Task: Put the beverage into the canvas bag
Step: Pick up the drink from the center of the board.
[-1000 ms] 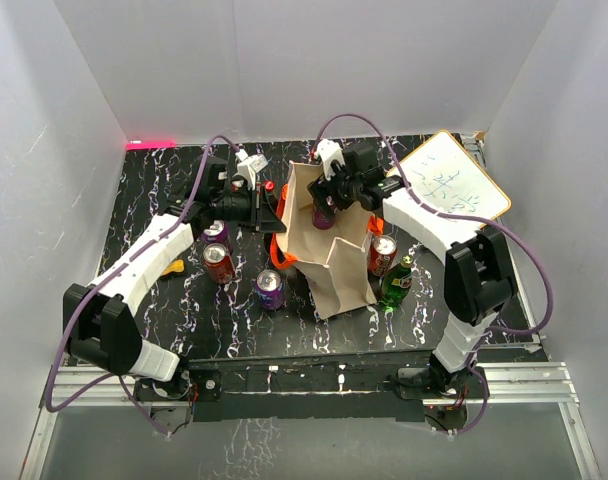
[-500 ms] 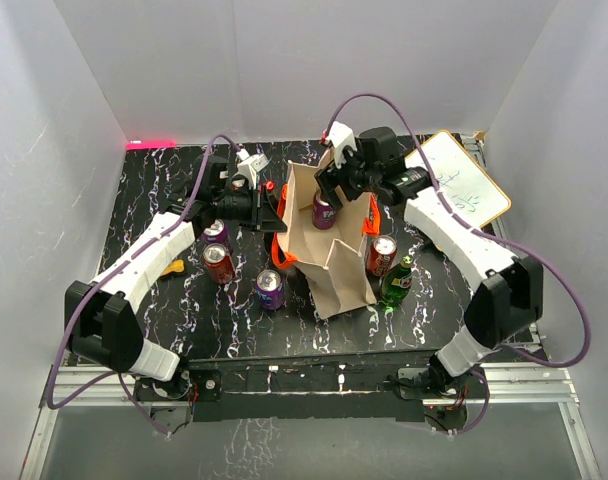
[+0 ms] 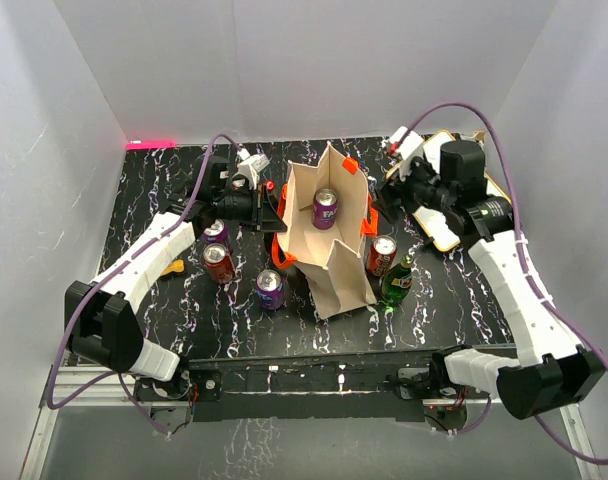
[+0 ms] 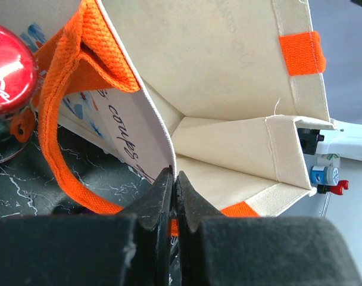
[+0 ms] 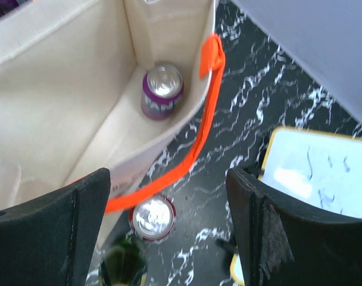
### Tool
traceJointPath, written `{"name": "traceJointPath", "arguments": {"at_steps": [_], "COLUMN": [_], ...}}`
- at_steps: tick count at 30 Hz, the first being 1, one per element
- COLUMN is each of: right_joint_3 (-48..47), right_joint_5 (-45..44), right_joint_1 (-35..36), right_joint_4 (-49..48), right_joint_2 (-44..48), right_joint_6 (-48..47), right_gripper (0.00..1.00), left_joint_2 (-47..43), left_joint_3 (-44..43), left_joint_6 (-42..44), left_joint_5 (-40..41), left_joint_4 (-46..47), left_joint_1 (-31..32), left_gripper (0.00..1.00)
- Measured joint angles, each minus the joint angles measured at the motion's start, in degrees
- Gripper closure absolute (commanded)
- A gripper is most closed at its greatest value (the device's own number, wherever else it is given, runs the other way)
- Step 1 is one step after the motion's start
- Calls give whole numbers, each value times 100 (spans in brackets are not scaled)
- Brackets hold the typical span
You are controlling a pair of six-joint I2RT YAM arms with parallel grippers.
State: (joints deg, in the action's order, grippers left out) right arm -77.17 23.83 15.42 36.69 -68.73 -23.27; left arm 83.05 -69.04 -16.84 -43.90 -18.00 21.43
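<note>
Beverage can inside canvas bag, right claw outside, spread

The mouth of the canvas bag stands open to the top, with one purple can on its floor and bare room beside it. The left gripper, pinched on the left rim, blocks that side. A red can and a green bottle crowd the right wall outside.

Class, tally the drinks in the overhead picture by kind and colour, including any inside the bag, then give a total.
Purple cans: 3 (one inside the canvas bag)
Red cans: 2
Green bottle: 1
Red-capped cola bottle: 1
Total: 7 drinks
</note>
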Motion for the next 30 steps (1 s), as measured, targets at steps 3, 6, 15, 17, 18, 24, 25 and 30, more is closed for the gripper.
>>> {"name": "traceJointPath", "arguments": {"at_steps": [3, 6, 15, 17, 18, 24, 25, 30], "right_joint_3": [269, 612, 1215, 1217, 1217, 1250, 1268, 1419], "right_joint_5": [162, 203, -57, 66, 195, 564, 579, 634], "right_joint_1": [-356, -649, -1429, -1429, -1429, -1338, -1309, -1106], "right_joint_4": [258, 328, 264, 299, 343, 546, 557, 535], "right_joint_2": [245, 452, 492, 332, 208, -382, -455, -752], "right_joint_6": [-61, -57, 437, 433, 415, 214, 175, 31], "right_gripper": [20, 21, 21, 20, 20, 18, 18, 15], "left_joint_2": [0, 0, -2, -11, -13, -20, -20, -22], "left_joint_3": [0, 0, 0, 0, 0, 2, 2, 2], "left_joint_6": [20, 33, 44, 52, 57, 57, 57, 66], "left_joint_5": [0, -2, 9, 22, 28, 42, 44, 55], "left_joint_4": [0, 2, 0, 0, 0, 2, 2, 2], "left_joint_1": [0, 0, 0, 0, 0, 2, 2, 0], "left_gripper": [100, 100, 100, 100, 100, 100, 100, 100]}}
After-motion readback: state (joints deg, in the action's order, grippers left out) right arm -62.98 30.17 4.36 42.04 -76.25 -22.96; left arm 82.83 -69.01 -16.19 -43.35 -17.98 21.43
